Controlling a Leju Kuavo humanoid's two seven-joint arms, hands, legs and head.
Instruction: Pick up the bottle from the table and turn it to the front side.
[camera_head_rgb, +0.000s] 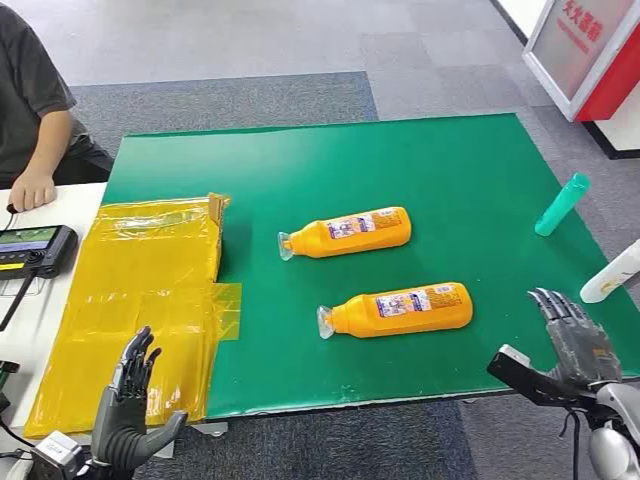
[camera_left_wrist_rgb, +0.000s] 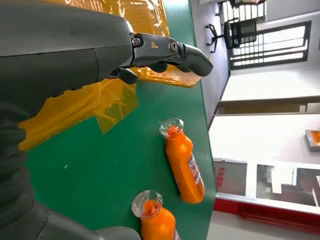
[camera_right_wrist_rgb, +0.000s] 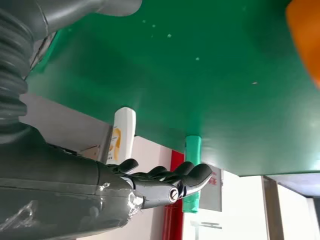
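Two orange bottles lie on their sides on the green table mat (camera_head_rgb: 453, 180), caps pointing to my left. The near bottle (camera_head_rgb: 398, 309) (camera_left_wrist_rgb: 158, 224) and the far bottle (camera_head_rgb: 349, 232) (camera_left_wrist_rgb: 183, 162) both show their printed labels. My left hand (camera_head_rgb: 132, 405) (camera_left_wrist_rgb: 113, 50) hovers open over the near left corner, above the yellow plastic sheet (camera_head_rgb: 143, 300), fingers spread and holding nothing. At the table's near right edge my right hand (camera_head_rgb: 567, 345) (camera_right_wrist_rgb: 151, 182) is open too, well right of the near bottle, whose base (camera_right_wrist_rgb: 306, 35) shows in the right wrist view.
A teal bottle (camera_head_rgb: 562, 204) (camera_right_wrist_rgb: 193, 150) and a white bottle (camera_head_rgb: 611, 272) (camera_right_wrist_rgb: 122, 132) stand at the mat's right edge. A person sits at the far left with a hand (camera_head_rgb: 32, 190) on a white side table beside a black device (camera_head_rgb: 34, 248). A red-and-white sign (camera_head_rgb: 589, 50) stands far right.
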